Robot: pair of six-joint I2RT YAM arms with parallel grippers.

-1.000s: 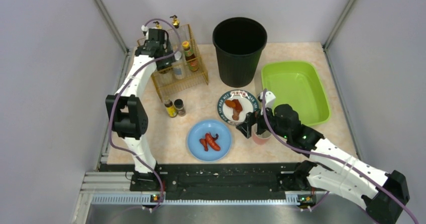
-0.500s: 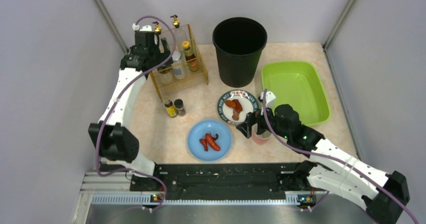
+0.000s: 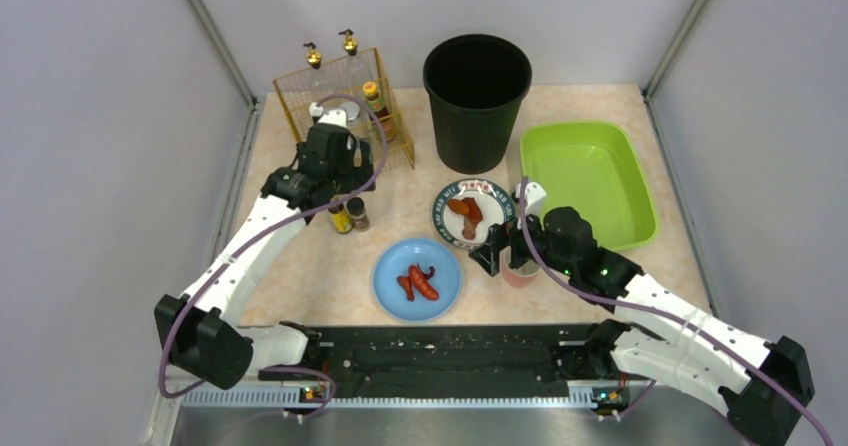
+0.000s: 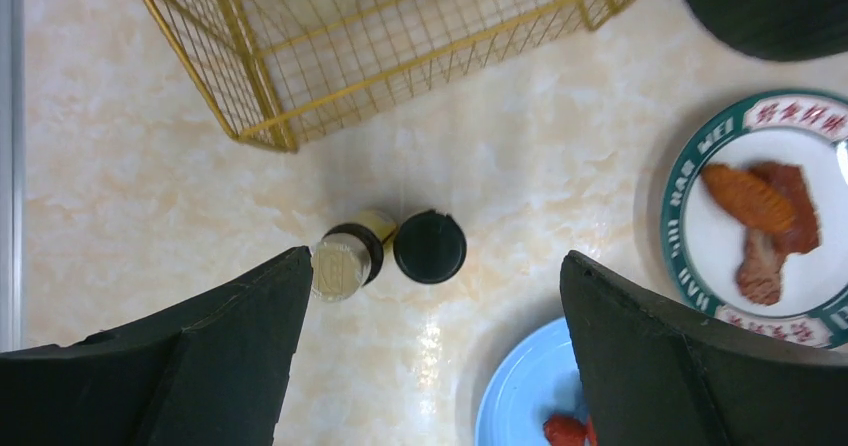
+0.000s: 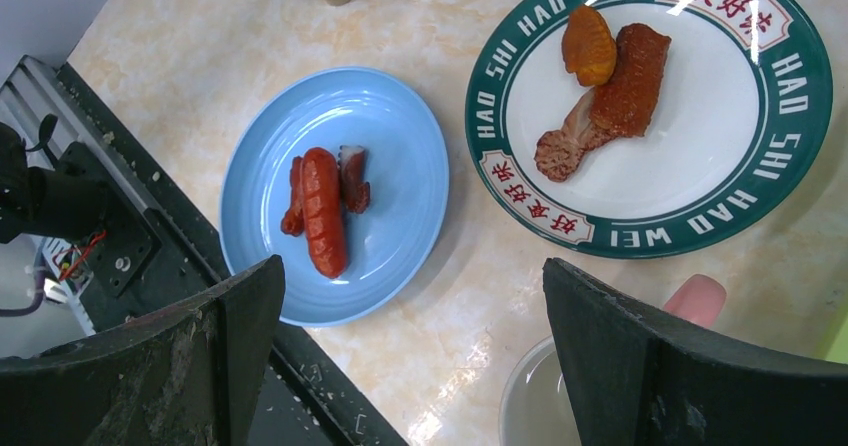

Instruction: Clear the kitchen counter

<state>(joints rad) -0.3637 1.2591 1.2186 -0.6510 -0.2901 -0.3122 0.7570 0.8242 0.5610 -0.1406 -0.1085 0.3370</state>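
The beige marbled kitchen counter point(image 3: 300, 256) holds a blue plate point(image 3: 417, 278) with red sausages, a green-rimmed white plate point(image 3: 473, 214) with cooked meat, a pink cup point(image 3: 520, 272) and two small bottles point(image 3: 348, 214). My left gripper point(image 3: 338, 188) is open and empty, hovering above the two bottles; in the left wrist view point(image 4: 430, 296) a pale-capped bottle point(image 4: 340, 266) and a black-capped bottle point(image 4: 430, 247) stand between its fingers. My right gripper point(image 3: 497, 251) is open and empty beside the pink cup; the right wrist view point(image 5: 415, 306) shows the cup point(image 5: 545, 406) by its right finger.
A gold wire rack point(image 3: 345, 116) with bottles in it stands at the back left. A black bin point(image 3: 476, 86) stands at the back centre. A lime-green tray point(image 3: 590, 181) lies at the right. A black rail point(image 3: 440, 351) runs along the near edge.
My left arm has swung away from the wire rack toward the front and now hangs over the two small bottles. The right arm has not moved.
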